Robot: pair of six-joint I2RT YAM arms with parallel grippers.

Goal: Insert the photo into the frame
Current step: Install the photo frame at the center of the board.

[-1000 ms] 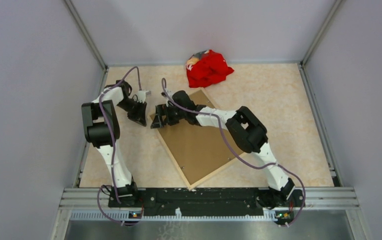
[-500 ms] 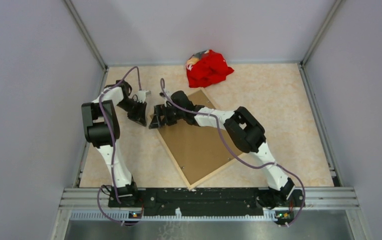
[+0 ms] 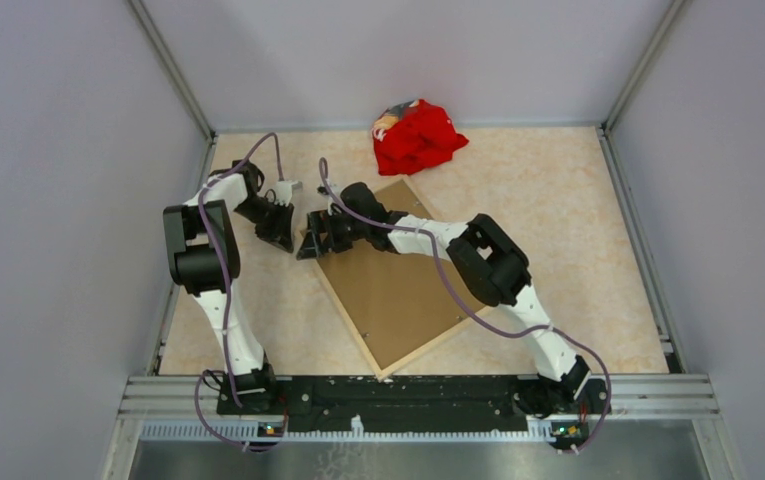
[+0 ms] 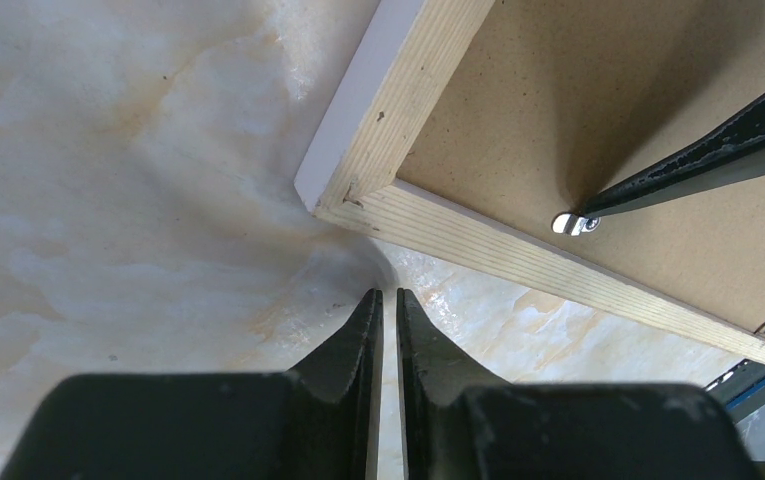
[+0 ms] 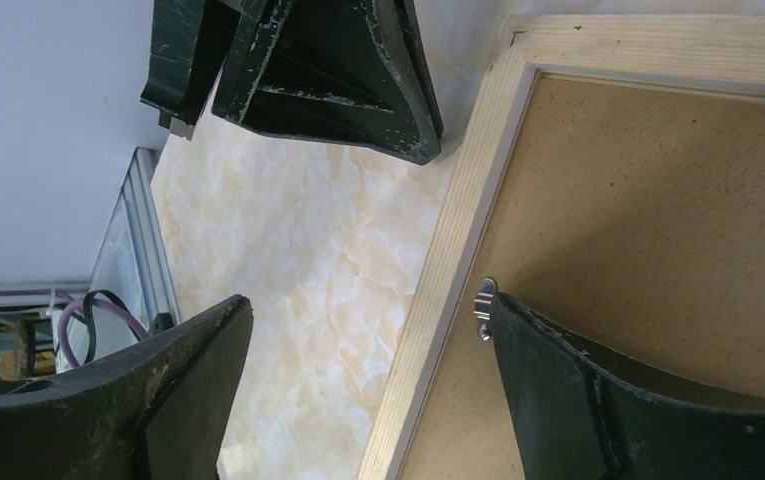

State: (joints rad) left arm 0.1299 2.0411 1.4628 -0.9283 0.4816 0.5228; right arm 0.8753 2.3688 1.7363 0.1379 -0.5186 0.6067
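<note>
The top view shows the frame point(image 3: 426, 345) lying back-up in the middle of the table point(image 3: 558, 220), brown backing board point(image 3: 398, 285) upward, with a red cloth point(image 3: 416, 135) beyond its upper corner. The left wrist view alone shows the left gripper point(image 4: 389, 295) pressed nearly together on nothing, just off the frame's corner. The right wrist view shows the right gripper point(image 5: 370, 300) spread across the wooden edge, one fingertip point(image 5: 528, 330) at a metal tab point(image 5: 484, 305).

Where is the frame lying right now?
In the top view, the frame lies back up in the middle of the table, its far corner near the red cloth.
</note>
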